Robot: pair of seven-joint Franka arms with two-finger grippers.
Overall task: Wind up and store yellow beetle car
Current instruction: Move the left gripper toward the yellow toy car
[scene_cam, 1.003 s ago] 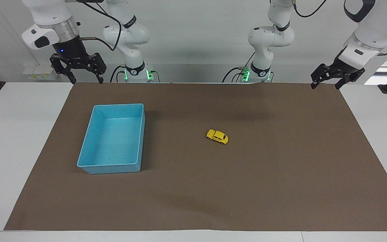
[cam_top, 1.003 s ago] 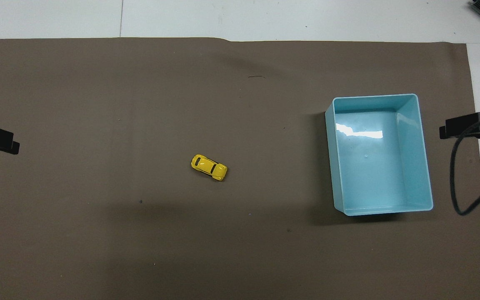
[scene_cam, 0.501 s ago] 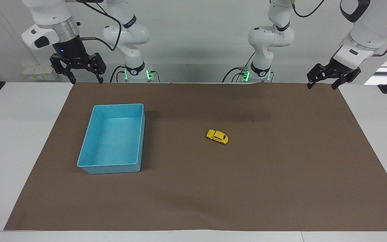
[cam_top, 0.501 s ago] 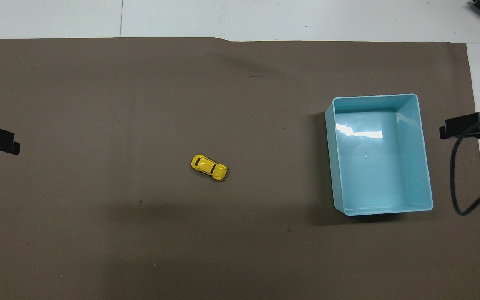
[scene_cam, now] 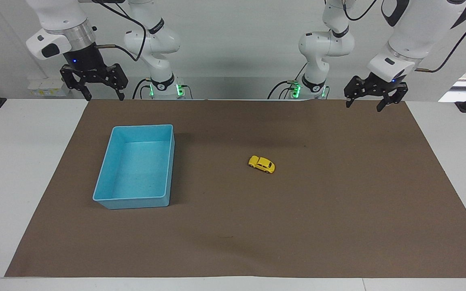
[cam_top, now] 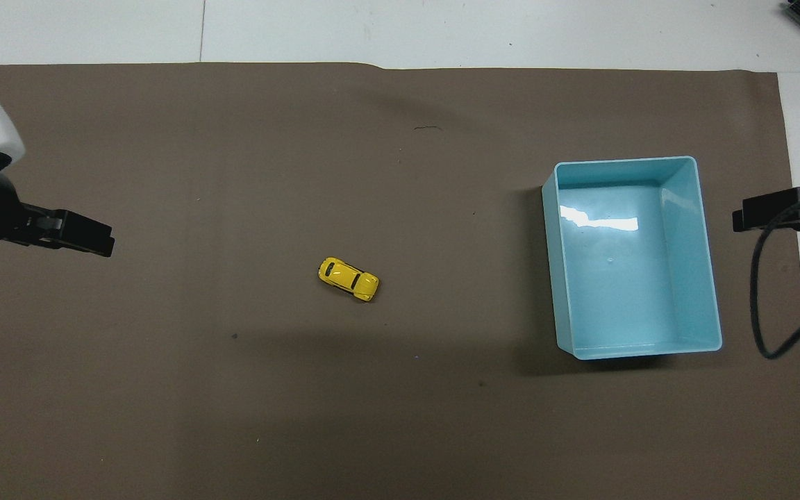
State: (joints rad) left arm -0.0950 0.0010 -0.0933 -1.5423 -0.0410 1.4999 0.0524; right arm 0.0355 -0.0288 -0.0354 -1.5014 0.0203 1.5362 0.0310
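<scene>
**Car untouched, bin empty: nothing of the task done yet**

Both grippers hang in the air over the mat's (scene_cam: 338, 226) left and right ends. The left gripper (scene_cam: 369, 99) is up at the left arm's end, its arm bent in toward the middle, jaws released and holding nothing. The right gripper (scene_cam: 94, 87) waits at the right arm's end, pointing down above the mat's side edge, jaws spread and empty as well.

Between them, the car (scene_cam: 261, 164) sits on its wheels on the mat near the middle of the table (scene_cam: 22, 169), slanted to the mat's edges and well apart from both grippers. Beside it, toward the right arm's end, stands the bin (scene_cam: 136, 200), well apart from the car and apparently empty, though glare on its floor in the overhead view hides a patch.

By my reading, everything is left: grasp the car, wind it up, then put it in the bin. The left arm looks the likelier one to reach.
</scene>
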